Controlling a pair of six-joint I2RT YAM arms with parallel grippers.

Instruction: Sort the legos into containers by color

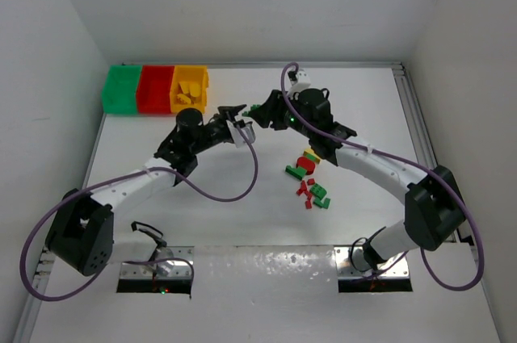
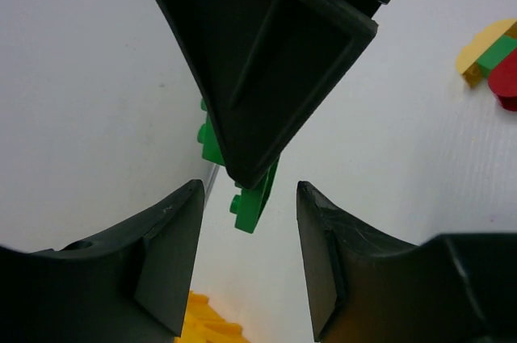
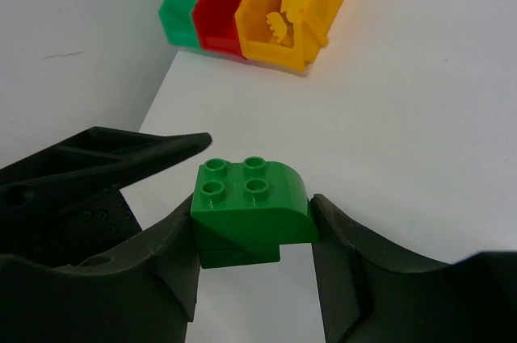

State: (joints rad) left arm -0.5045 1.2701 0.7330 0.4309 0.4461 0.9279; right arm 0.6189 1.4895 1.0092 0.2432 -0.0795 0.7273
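While clamped, green lego [image 3: 252, 210] studs-up

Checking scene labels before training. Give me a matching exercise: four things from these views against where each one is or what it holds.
Things:
1. green four-stud brick
2. yellow bin
3. pile of mixed legos
4. green bin

Places or states:
A. left end of the bin row in the top view
B. gripped in the right claw
C. has yellow bricks inside
D. loose on the table, right of centre

Pairs: 1-B, 2-C, 3-D, 4-A.
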